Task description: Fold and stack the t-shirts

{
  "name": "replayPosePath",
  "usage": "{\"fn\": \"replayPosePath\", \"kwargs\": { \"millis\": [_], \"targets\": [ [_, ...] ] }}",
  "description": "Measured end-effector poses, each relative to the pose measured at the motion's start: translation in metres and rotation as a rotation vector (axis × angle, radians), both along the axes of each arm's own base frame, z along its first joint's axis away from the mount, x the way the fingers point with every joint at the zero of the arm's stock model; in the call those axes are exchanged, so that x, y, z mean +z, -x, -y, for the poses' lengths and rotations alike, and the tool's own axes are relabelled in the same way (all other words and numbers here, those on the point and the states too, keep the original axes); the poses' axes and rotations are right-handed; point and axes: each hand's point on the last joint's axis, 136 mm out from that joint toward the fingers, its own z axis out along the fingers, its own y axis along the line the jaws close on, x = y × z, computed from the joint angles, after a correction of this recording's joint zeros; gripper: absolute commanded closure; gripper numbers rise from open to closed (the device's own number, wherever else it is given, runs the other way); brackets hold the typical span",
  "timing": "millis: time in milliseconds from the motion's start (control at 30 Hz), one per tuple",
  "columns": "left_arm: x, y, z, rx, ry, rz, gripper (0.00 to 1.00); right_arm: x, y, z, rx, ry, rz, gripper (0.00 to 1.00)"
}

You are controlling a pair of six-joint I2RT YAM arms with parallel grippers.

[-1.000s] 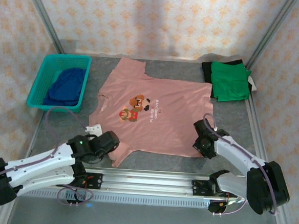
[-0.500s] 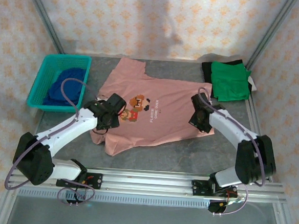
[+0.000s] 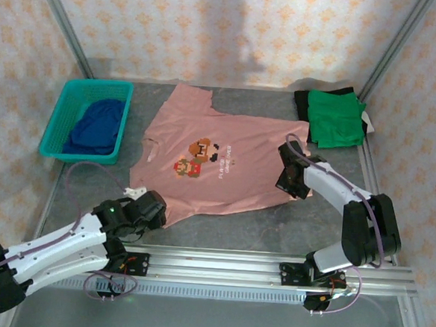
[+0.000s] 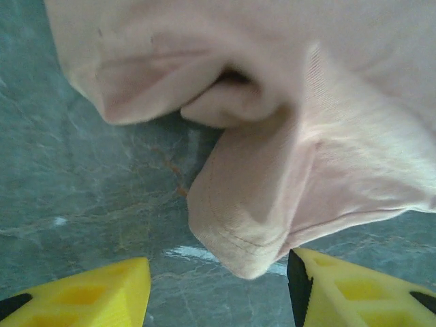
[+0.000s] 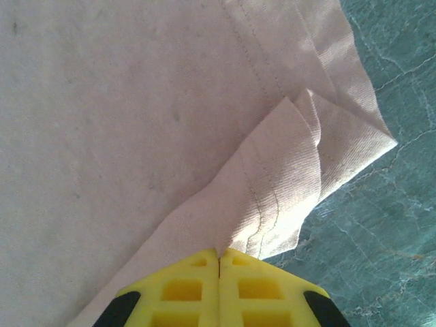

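**Pink tee flat, 1 corner pinched, 1 still loose**

Landmark is the teal basket. The blue t-shirt is bunched inside it, unfolded. The pink t-shirt lies spread on the table just right of the basket, graphic up. The green t-shirt is already folded, well to the right of the basket at the far side.

Step in hand, as I read it, is grabbing the pink tee's near side for the 1st fold.

Your right gripper sits at the hem corner farthest from the basket. Its 2 fingers are pressed together with a fold of pink cloth running in between them, so it looks clamped on the tee.

Your left gripper is nearer you than the basket, at the near sleeve on the basket's side. Its fingers are partly open and hold nothing. A rumpled, doubled-over corner of pink cloth pokes into the gap, apart from both fingers.

Next move:
- Lower the left gripper and close on that corner.
- Catch all layers, since the corner is rolled under itself and a shallow pinch could slip.
- Then lift both corners together and carry them toward the far side edge, keeping the near side level.
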Motion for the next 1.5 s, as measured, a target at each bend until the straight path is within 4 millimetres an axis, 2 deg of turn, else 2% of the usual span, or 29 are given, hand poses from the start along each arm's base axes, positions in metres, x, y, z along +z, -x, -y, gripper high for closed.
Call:
{"fn": "replayPosePath", "kwargs": {
  "millis": [67,133,167,233,333,433,600,700,800,967,1067,1233,1333,1433,1500],
  "targets": [
    [-0.007,-0.002,0.003,0.017,0.009,-0.005,0.44,-0.001,0.001,-0.001,0.001,-0.004,0.000,0.98],
    [-0.009,-0.007,0.008,0.029,0.019,-0.002,0.50,0.000,0.002,0.000,0.001,-0.008,0.005,0.98],
    [-0.010,-0.009,0.011,0.031,0.021,-0.002,0.56,0.000,0.003,0.000,0.001,-0.009,0.008,0.98],
    [-0.016,-0.012,0.015,0.034,0.015,-0.014,0.83,0.001,0.005,0.001,0.001,-0.011,0.013,0.98],
    [-0.023,-0.011,0.014,0.030,-0.024,-0.047,1.00,0.003,0.006,0.001,0.001,-0.013,0.020,0.98],
    [-0.007,-0.015,0.014,0.023,-0.041,-0.038,1.00,0.008,0.006,0.002,-0.001,-0.018,0.035,0.98],
    [0.064,-0.026,0.017,0.030,0.061,0.111,1.00,0.036,0.011,0.003,-0.002,-0.044,0.115,0.98],
    [0.086,-0.022,0.012,0.031,0.094,0.145,1.00,0.055,0.016,0.003,-0.006,-0.078,0.172,0.98],
    [0.084,-0.014,0.005,0.028,0.061,0.107,1.00,0.064,0.027,0.003,-0.001,-0.098,0.174,0.98],
    [0.086,-0.002,-0.007,0.013,0.018,0.073,1.00,0.061,0.050,0.012,0.001,-0.070,0.128,0.97],
    [0.087,0.002,-0.007,-0.006,0.035,0.071,1.00,0.060,0.056,0.014,0.002,-0.068,0.119,0.96],
    [0.065,0.005,-0.006,-0.031,-0.021,-0.003,1.00,0.053,0.056,0.014,0.004,-0.051,0.090,0.96],
    [0.070,-0.011,-0.014,0.009,-0.056,-0.012,1.00,0.050,0.049,0.016,0.010,-0.022,0.062,0.96],
    [0.095,-0.046,-0.028,0.086,-0.087,0.005,1.00,0.055,0.024,0.015,0.019,0.010,0.051,0.95],
    [0.110,-0.072,-0.030,0.087,-0.112,0.011,1.00,0.058,0.003,0.013,0.027,0.024,0.056,0.95]
  ]
}}
